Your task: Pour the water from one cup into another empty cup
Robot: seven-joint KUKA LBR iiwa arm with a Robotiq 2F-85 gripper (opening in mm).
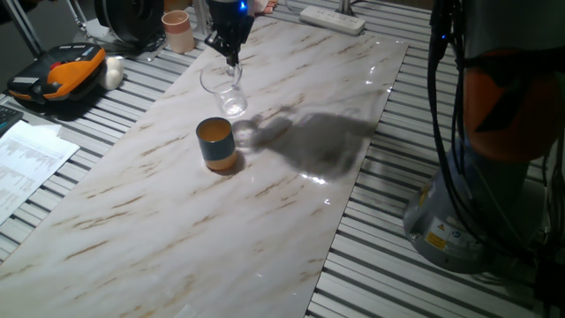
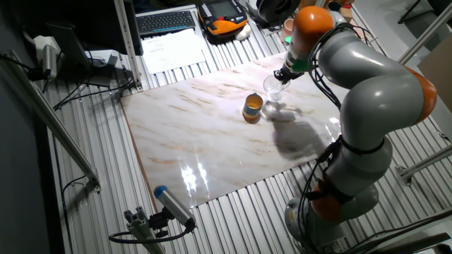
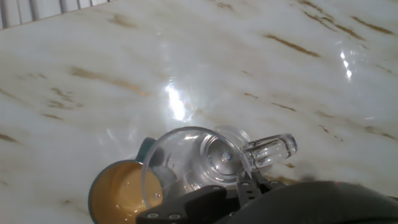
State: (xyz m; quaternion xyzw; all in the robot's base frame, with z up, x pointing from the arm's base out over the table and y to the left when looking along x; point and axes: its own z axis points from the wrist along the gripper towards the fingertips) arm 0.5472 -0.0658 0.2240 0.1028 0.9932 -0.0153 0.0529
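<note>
Clear glass cup [image 1: 225,88], small, thick-based, with a side handle: off the marble tabletop [image 1: 265,221], carried by the two-finger gripper [image 1: 233,60], which is clamped on its rim. In the hand view its mouth [image 3: 193,165] faces you, base behind, handle out at 3 o'clock. So it is nearly upright.

Water: too little and too clear for you to make out in any view. Cannot tell whether any is running.

Short teal cup with the orange inside [image 1: 214,142]: stands upright on the marble. In the one fixed view it lies at about 7 o'clock from the glass, near and below it. In the hand view its orange mouth [image 3: 121,190] sits at 8 o'clock from the glass rim, and the two rims overlap there.

What your pour turns on: the glass's long axis is nearly upright, not tipped toward the teal cup. Judged from overlap alone, the lip looks over the orange opening, but not centred.

Pinkish-beige cup [image 1: 178,31] stands well apart at 11 o'clock, off the marble.
</note>
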